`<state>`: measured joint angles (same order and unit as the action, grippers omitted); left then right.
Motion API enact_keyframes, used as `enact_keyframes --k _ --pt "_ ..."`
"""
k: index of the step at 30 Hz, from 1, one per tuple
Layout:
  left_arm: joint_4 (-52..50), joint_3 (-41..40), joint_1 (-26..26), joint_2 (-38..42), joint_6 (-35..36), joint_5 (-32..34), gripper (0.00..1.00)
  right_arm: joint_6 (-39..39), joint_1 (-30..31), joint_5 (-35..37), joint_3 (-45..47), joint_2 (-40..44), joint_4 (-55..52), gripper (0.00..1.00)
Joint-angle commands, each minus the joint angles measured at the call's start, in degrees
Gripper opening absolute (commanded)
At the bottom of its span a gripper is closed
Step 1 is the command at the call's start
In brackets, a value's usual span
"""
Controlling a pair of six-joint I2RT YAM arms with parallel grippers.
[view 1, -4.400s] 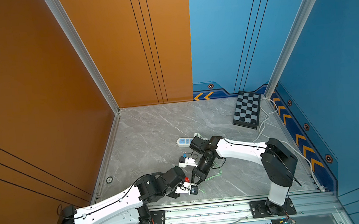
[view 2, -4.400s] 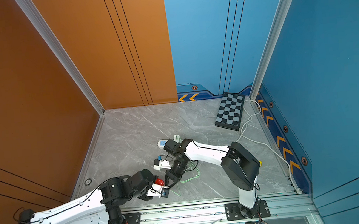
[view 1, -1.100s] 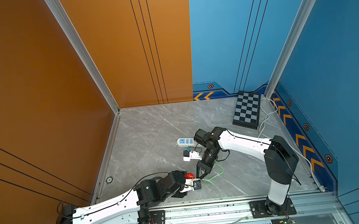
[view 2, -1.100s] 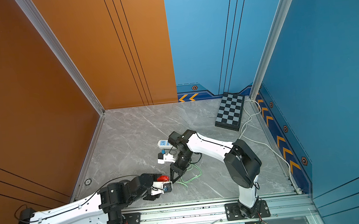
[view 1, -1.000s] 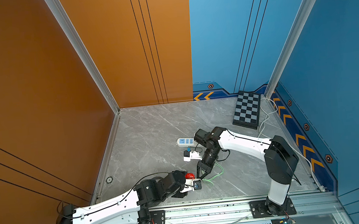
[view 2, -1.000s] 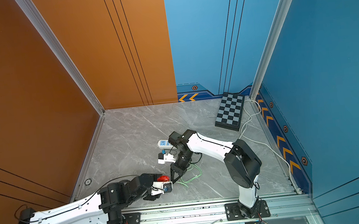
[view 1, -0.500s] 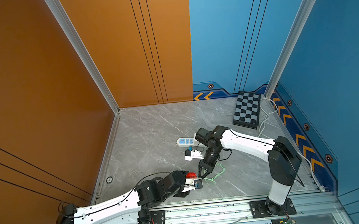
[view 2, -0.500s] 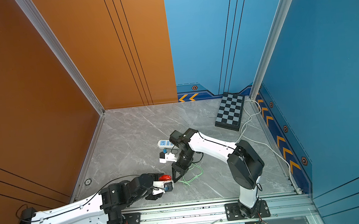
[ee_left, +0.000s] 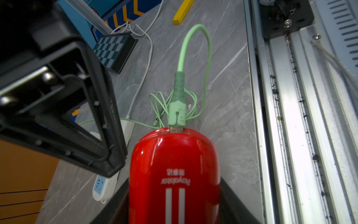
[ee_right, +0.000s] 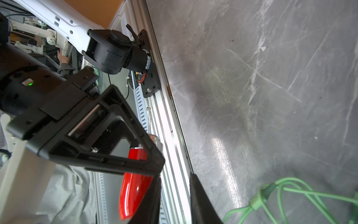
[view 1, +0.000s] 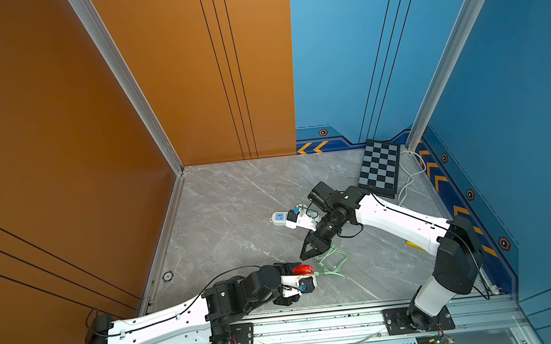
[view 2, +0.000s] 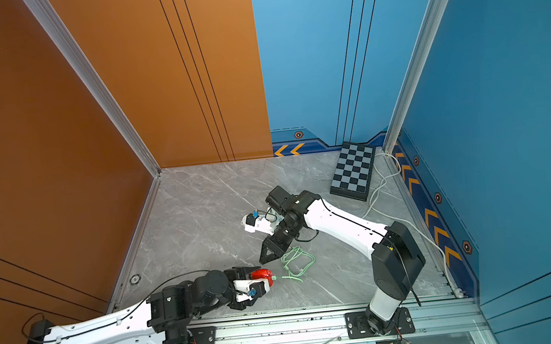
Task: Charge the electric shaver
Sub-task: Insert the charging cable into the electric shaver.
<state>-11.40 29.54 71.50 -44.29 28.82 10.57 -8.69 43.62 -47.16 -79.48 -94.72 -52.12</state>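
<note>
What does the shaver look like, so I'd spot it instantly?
Find the metal rail at the grey table's front; the left arm stretches beside it. At its tip the fingers clamp the shaver: a glossy red capsule, the only red thing, a green cable plugged into its end.

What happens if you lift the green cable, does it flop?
Probably flops: the green cable lies in loose tangled loops. It looks thin, so likely light. Its plug sits in the red shaver, so pulling may tug that.
</note>
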Motion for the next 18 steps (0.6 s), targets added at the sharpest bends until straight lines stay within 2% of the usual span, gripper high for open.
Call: enact_keyframes --k 1,6,11,15,18 --pt "3.9 0.1 0.5 0.3 -1.0 -1.8 0.00 0.7 -0.5 2.2 0.7 2.4 1.9 0.33" --pt "3.7 -0.5 0.4 -0.2 -2.2 -0.1 0.00 2.7 -3.0 5.8 1.8 5.7 2.0 0.35" --pt "6.6 -2.0 -0.5 -0.4 -6.9 4.2 0.00 11.7 -7.8 20.1 4.2 13.0 7.4 0.37" --pt "11.9 -3.9 -1.7 0.2 -10.8 9.2 0.00 19.8 -9.9 31.0 10.0 23.7 15.7 0.38" --pt "17.2 -5.7 -3.9 -0.1 -13.7 10.7 0.00 24.5 -9.8 34.4 14.9 31.9 20.2 0.36"
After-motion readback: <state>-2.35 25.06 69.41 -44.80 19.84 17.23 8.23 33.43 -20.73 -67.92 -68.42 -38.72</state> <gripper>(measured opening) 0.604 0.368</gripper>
